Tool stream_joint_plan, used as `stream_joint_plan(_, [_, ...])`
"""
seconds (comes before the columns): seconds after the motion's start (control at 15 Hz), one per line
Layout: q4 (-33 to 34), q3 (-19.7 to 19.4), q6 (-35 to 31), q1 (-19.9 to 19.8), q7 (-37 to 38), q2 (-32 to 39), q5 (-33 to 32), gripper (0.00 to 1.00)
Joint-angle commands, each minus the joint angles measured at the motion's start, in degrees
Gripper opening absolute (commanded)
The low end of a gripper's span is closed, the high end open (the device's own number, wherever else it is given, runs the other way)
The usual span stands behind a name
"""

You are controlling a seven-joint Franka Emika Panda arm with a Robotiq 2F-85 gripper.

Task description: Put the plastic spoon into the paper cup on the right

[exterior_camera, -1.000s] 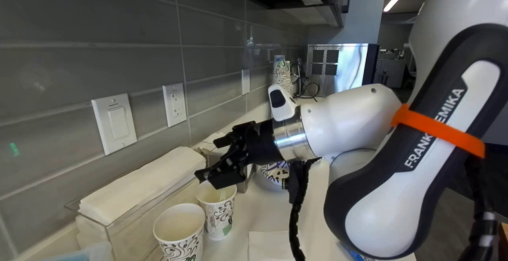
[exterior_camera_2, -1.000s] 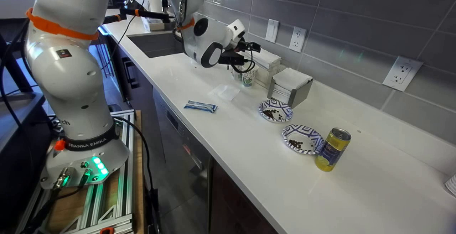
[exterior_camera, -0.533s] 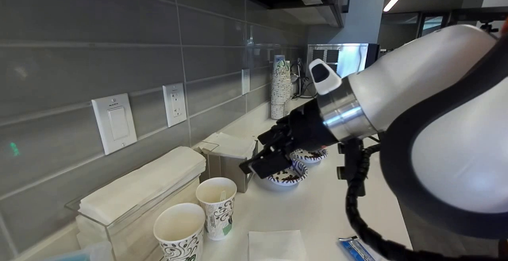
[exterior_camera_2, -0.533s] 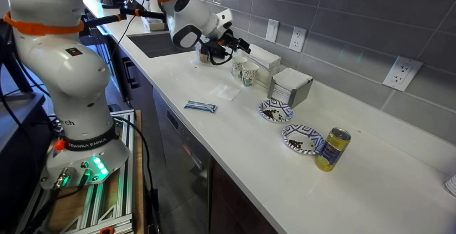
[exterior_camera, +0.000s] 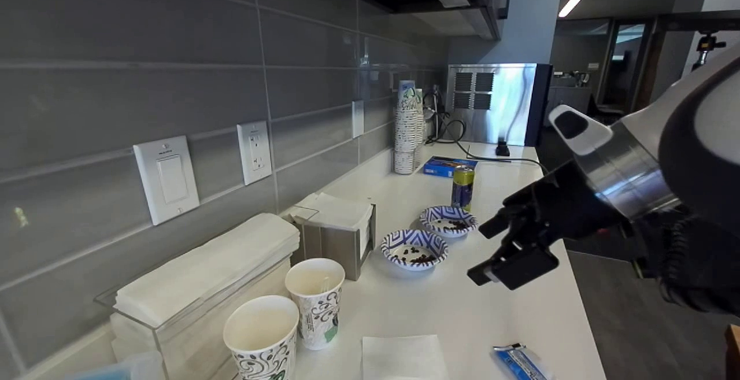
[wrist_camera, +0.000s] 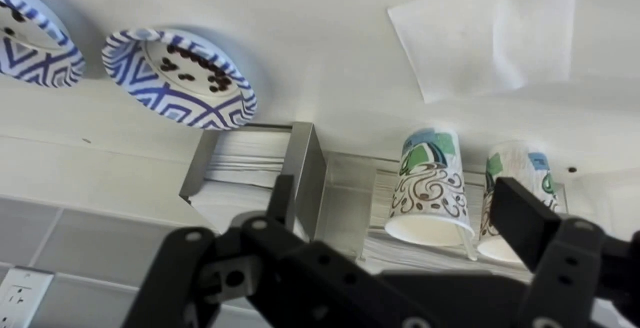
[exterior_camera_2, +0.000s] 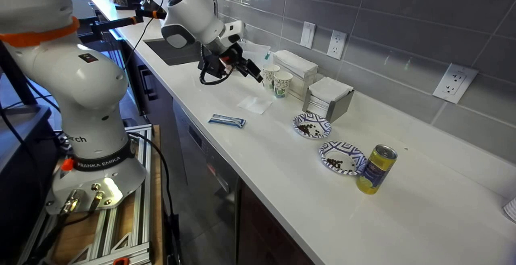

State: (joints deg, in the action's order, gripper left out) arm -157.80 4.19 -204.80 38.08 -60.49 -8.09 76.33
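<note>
Two printed white paper cups stand upright side by side by the wall. The plastic spoon (wrist_camera: 467,242) stands in one paper cup (wrist_camera: 429,188), leaning on its rim with the handle end sticking out. That paper cup shows in both exterior views (exterior_camera: 319,316) (exterior_camera_2: 282,84), with the spoon (exterior_camera: 325,284) faint inside it. The spoon's lower part is hidden by the cup. The second paper cup (exterior_camera: 261,354) holds nothing visible; it is partly behind a finger in the wrist view (wrist_camera: 522,168). My gripper (exterior_camera: 485,251) is open and empty, away from the cups, above the counter (exterior_camera_2: 253,72).
A clear napkin holder (exterior_camera: 202,305) and a grey napkin box (exterior_camera: 335,247) stand along the wall. Two patterned bowls (exterior_camera_2: 311,126) (exterior_camera_2: 342,158) with dark bits, a can (exterior_camera_2: 377,169), a flat napkin (exterior_camera_2: 255,104) and a blue packet (exterior_camera_2: 227,120) lie on the counter.
My open gripper has moved from over the cup with the spoon, away from the wall and toward the counter's front side. The cups and the spoon have stayed in place.
</note>
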Motion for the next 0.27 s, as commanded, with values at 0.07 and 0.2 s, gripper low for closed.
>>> stream_joint_plan(0.07, [-0.1, 1.4, 0.0, 0.1, -5.8, -2.3, 6.9, 1.00])
stream_joint_plan(0.2, [0.2, 1.7, 0.0, 0.2, -7.4, -3.3, 8.5, 1.00])
